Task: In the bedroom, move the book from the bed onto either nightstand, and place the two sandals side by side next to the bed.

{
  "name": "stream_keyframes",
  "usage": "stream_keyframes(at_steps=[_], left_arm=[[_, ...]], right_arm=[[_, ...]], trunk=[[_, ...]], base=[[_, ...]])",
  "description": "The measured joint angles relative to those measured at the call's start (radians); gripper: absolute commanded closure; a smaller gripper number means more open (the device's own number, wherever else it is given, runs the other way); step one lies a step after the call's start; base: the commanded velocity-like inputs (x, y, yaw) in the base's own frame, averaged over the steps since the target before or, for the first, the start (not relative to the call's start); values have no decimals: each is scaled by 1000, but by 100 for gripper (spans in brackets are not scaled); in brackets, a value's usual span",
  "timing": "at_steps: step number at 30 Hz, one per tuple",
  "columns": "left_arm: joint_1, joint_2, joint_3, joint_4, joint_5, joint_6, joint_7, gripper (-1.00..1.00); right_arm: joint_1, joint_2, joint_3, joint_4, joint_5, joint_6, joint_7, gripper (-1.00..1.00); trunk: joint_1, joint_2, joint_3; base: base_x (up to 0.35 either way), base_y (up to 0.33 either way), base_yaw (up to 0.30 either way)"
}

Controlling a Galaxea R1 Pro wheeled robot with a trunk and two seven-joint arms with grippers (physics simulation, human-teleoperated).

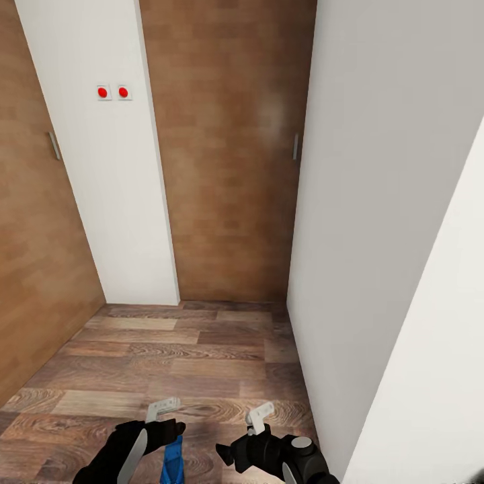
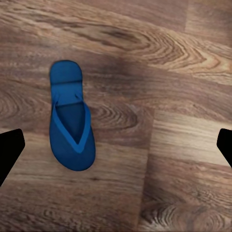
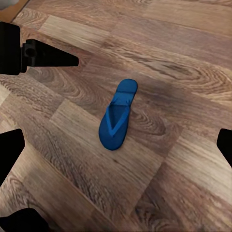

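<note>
One bright blue sandal (image 1: 173, 460) lies flat on the wooden floor, straps up, just under and between my two arms. In the left wrist view the sandal (image 2: 71, 121) is below my left gripper (image 2: 116, 150), whose dark fingertips stand wide apart at the frame's edges, well above it. My right gripper (image 3: 116, 150) is open too and hangs above the same sandal (image 3: 117, 115), with nothing between its fingers. In the head view the left gripper (image 1: 161, 420) and the right gripper (image 1: 259, 420) hover low over the floor. The book, the bed and the nightstand are out of view.
I face a narrow wood-floored nook (image 1: 188, 349). A white wall (image 1: 376, 202) runs close along my right. Ahead stand a white panel with two red-dot switches (image 1: 113, 92) and brown wooden doors (image 1: 228, 154) with slim handles.
</note>
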Motion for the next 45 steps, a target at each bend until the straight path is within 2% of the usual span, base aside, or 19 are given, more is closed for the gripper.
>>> stream_keyframes(at_steps=[8,36,45], left_arm=[[0,-1,0,0,0,0,0,-100],[0,-1,0,0,1,0,0,-100],[1,-1,0,0,0,-1,0,-100]], right_arm=[[0,0,0,0,0,0,0,-100],[0,1,0,0,0,0,0,-100],[0,1,0,0,0,0,0,-100]], trunk=[[31,-56,-25],[43,-63,-133],[43,-63,-134]], base=[[0,0,0],[0,0,0],[0,0,0]])
